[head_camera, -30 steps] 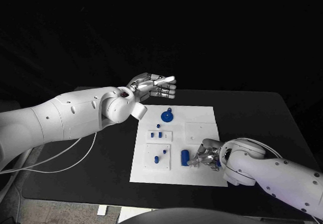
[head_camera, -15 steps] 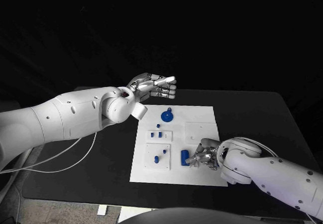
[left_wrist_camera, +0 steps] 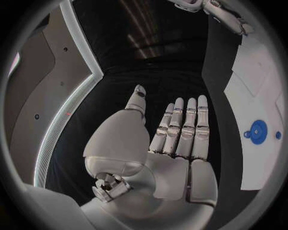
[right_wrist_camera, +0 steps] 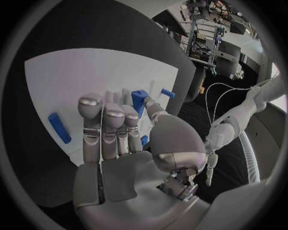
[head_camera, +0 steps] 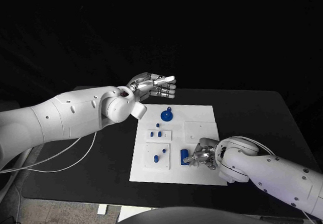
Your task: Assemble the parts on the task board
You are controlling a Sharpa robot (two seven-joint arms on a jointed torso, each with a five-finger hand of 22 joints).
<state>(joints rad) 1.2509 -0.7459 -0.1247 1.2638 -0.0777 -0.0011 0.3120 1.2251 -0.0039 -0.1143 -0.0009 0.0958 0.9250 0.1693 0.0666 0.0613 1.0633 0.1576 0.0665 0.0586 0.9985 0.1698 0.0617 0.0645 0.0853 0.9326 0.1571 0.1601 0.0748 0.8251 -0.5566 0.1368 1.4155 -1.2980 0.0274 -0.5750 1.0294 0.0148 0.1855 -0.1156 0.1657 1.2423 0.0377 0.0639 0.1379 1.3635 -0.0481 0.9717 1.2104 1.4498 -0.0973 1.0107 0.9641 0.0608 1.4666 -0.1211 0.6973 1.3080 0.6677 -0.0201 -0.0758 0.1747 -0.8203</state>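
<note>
The white task board [head_camera: 202, 116] lies in the middle of the black table. On it are a round blue part [head_camera: 166, 115], small blue pegs [head_camera: 157, 134] and an upright blue block [head_camera: 184, 157]. My right hand [head_camera: 203, 154] is low over the board's near right part, its fingertips at the blue block [right_wrist_camera: 139, 99], with the thumb and fingers straight and apart beside it. A blue cylinder [right_wrist_camera: 59, 127] lies on the board beside this hand. My left hand [head_camera: 155, 86] hovers beyond the board's far left corner, fingers stretched out and holding nothing. The round part [left_wrist_camera: 258, 132] also shows past the left hand [left_wrist_camera: 174, 139].
Two raised white plates [head_camera: 158, 157] on the board's left side carry more small blue pegs. A white cable [head_camera: 63, 158] trails over the table's left part. Bare black table [head_camera: 255, 113] lies right of the board.
My right hand has crept a little to the left across the board, up to the blue block. The left hand and the parts have stayed where they were.
</note>
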